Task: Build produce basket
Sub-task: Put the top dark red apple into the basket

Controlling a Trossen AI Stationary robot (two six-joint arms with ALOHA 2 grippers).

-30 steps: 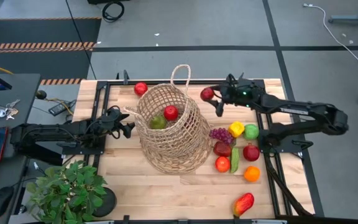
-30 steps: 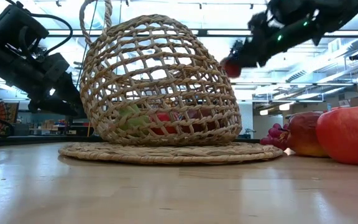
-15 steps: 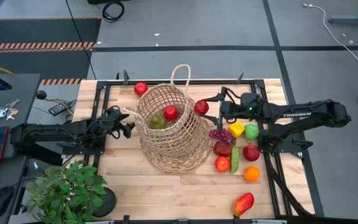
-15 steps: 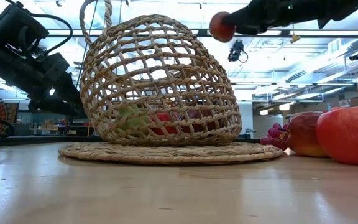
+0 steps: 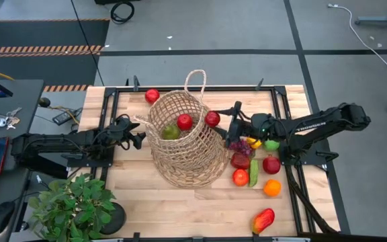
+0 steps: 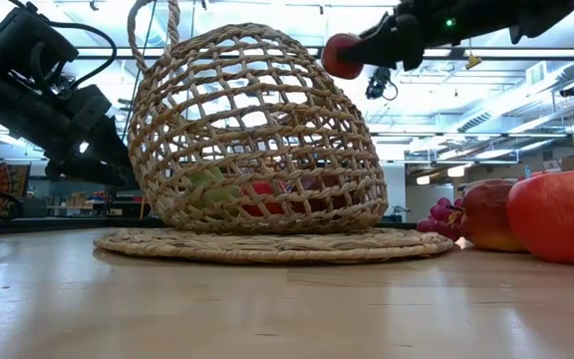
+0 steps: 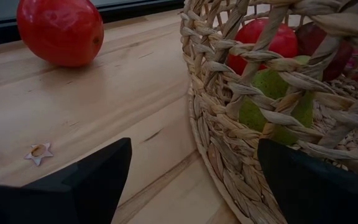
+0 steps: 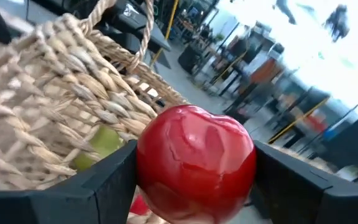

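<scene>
over a pale wooden table (image 5: pixel 140 202) with a dark metal frame, two dark robot arms work around a large tan wicker basket (image 5: pixel 183 144). white lettering runs along the right arm in the overhead view, too small here to read; no other writing can be made out.

the basket is rounded and bulging, woven in an open lattice of coarse twisted fibre, with a small loop handle (image 5: pixel 195 81) at its far rim. it rests on a flat woven base near the table's middle. inside lie a glossy red apple (image 5: pixel 185 122) and a dull green pear-shaped fruit (image 5: pixel 170 132).

the right gripper (image 5: pixel 222 123) is raised over the basket's right rim, its fingers closed around a smooth, shiny red apple (image 5: pixel 212 119) with a dimpled top; in the low view it is held above the basket's upper right curve.

the left gripper (image 5: pixel 138 138) waits just beside the basket's left wall, low to the table, its fingers spread apart and holding nothing.

right of the basket sits a cluster of produce, close together: purple grapes (image 5: pixel 234 144), a yellow pepper (image 5: pixel 254 141), a round green fruit (image 5: pixel 271 142), two red apples (image 5: pixel 271 165), a tomato-red ball (image 5: pixel 240 177), a long green piece (image 5: pixel 253 172) and an orange (image 5: pixel 272 187). a red-yellow mango (image 5: pixel 263 220) lies apart at the near edge. another red fruit (image 5: pixel 152 95) sits alone on the far side, left of the handle. a tiny star-shaped scrap (image 7: pixel 39 151) lies on the wood.

a leafy potted plant (image 5: pixel 72 205) stands at the near left corner.
</scene>
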